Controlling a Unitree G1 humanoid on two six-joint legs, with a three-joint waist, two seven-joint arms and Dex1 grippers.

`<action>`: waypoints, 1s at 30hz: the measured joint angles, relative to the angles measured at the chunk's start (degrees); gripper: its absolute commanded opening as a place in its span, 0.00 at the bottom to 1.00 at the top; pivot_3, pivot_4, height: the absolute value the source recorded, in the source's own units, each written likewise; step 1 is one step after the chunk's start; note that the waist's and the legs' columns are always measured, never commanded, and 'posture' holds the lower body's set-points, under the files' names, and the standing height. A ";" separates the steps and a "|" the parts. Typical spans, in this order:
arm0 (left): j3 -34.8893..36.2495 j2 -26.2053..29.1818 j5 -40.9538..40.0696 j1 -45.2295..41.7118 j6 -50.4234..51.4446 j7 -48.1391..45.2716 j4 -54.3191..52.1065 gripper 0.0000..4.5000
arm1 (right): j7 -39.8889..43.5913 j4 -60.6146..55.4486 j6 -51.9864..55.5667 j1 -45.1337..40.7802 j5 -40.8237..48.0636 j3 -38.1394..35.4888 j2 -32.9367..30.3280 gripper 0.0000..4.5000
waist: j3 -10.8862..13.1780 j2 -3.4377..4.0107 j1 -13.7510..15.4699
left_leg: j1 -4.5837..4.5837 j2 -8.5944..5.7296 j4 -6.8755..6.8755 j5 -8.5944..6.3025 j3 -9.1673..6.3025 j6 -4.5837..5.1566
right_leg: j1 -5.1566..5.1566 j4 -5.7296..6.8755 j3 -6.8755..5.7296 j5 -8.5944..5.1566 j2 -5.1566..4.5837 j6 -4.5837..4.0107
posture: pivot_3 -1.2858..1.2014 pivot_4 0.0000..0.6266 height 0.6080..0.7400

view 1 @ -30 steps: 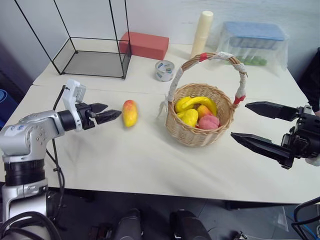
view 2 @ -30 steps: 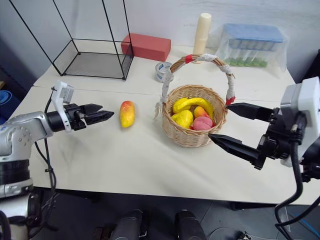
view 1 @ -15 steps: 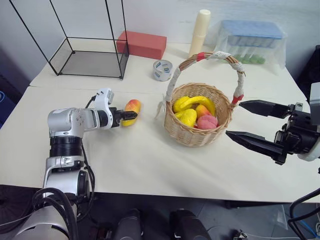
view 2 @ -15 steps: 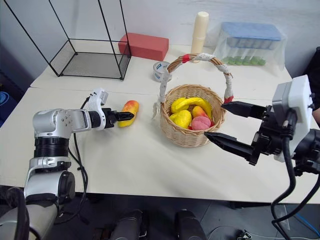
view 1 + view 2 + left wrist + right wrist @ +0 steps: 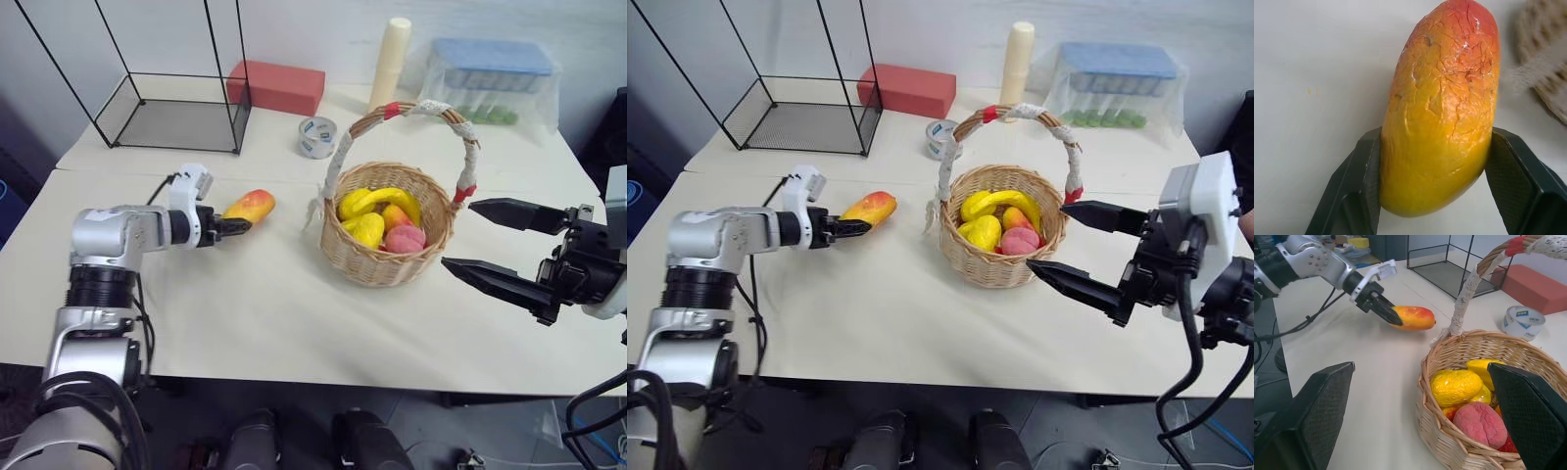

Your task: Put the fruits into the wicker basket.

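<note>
A red-and-yellow mango [image 5: 250, 206] is at table height left of the wicker basket [image 5: 384, 262]. My left gripper [image 5: 235, 225] is shut on its yellow end; in the left wrist view both black fingers [image 5: 1364, 176] press against the mango [image 5: 1442, 112]. Whether it still rests on the table I cannot tell. The basket holds yellow fruits [image 5: 370, 228] and a pink peach [image 5: 408, 238]; its cloth-wrapped handle [image 5: 431, 110] arches over them. My right gripper [image 5: 458, 235] hovers open just right of the basket, nothing between its fingers [image 5: 1308, 421].
A black wire cage [image 5: 176, 98] stands at the back left, with a red block [image 5: 274, 86] and a grey tape roll [image 5: 318, 137] beside it. A cream cylinder [image 5: 390, 59] and a blue-lidded plastic box [image 5: 495, 78] are at the back right.
My left gripper reached the mango and closed on its near end. The mango turned, and its red end now points toward the basket. The right gripper stayed where it was.
</note>
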 measured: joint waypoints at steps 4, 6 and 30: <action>-2.54 4.44 -3.23 0.47 -7.85 -15.19 -10.05 0.56 | -0.01 0.04 -0.01 0.10 -0.10 -0.03 0.01 1.00 | 0.00 0.00 0.23 | 0.01 -0.04 0.05 0.01 -0.04 0.05 | 0.09 -0.03 -0.03 -0.01 -0.03 -0.02 | 0.52 0.24 1.00; -2.82 1.82 -4.70 -2.37 -8.45 -16.92 -11.19 0.56 | -0.08 0.00 -0.01 0.13 -0.18 0.02 0.21 1.00 | 0.00 0.00 0.76 | -0.01 -0.06 0.12 0.00 -0.05 0.18 | 0.15 -0.07 -0.02 -0.01 -0.03 -0.02 | 0.52 0.24 1.00; -4.83 -20.77 -4.28 -10.37 -9.34 -3.36 -11.61 0.99 | -7.96 -4.54 -0.15 7.37 0.92 -4.32 4.18 1.00 | -0.01 0.01 -0.77 | 0.02 0.02 -0.02 0.12 -0.01 -0.10 | 0.03 0.02 0.10 0.00 0.17 0.02 | 0.52 0.24 1.00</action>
